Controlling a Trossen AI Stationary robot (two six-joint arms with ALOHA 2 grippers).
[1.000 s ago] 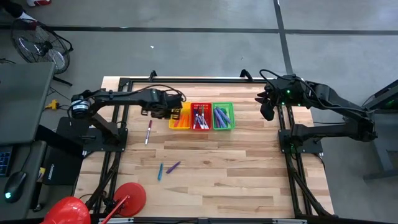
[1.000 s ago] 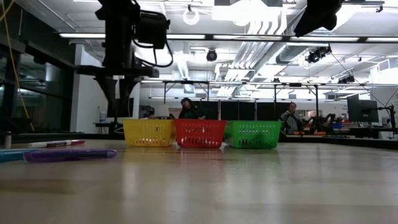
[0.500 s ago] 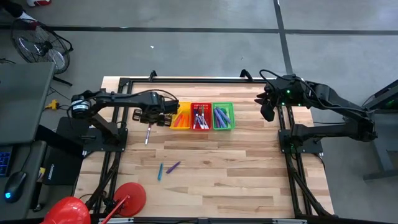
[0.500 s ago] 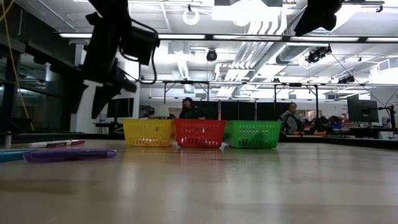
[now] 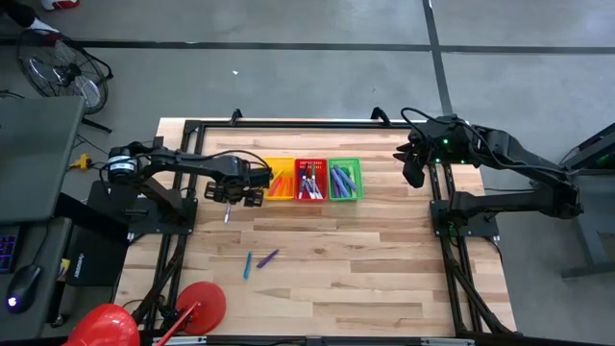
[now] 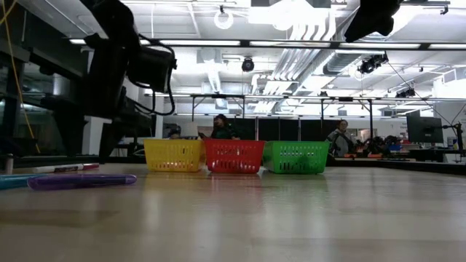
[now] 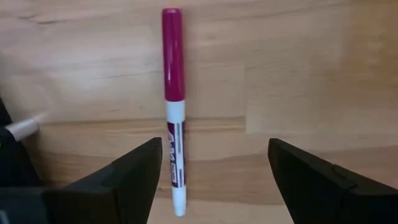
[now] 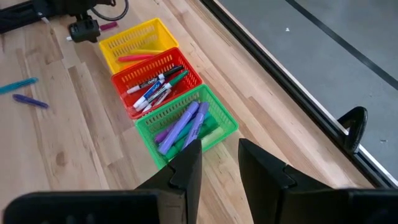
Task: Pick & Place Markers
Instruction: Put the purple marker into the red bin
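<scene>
So the left claw is hanging right above the magenta-capped white marker that lies on the desk just left of the yellow basket, toward the desk's left edge. Its fingers are spread wide with nothing in them. In the left wrist view the marker sits off-centre in the gap between the two fingers, close to the left one, its long axis running straight away from the camera, crosswise to the line between the fingertips, so closing would pinch it across the barrel. I'd guess all it needs is a straight drop.

The right claw is parked way off over the desk's right edge, jaws only a little apart and holding nothing, so the left arm is obviously the nearer one.

There's printing on the white barrel, but I can't read it, no brand I can make out.
</scene>
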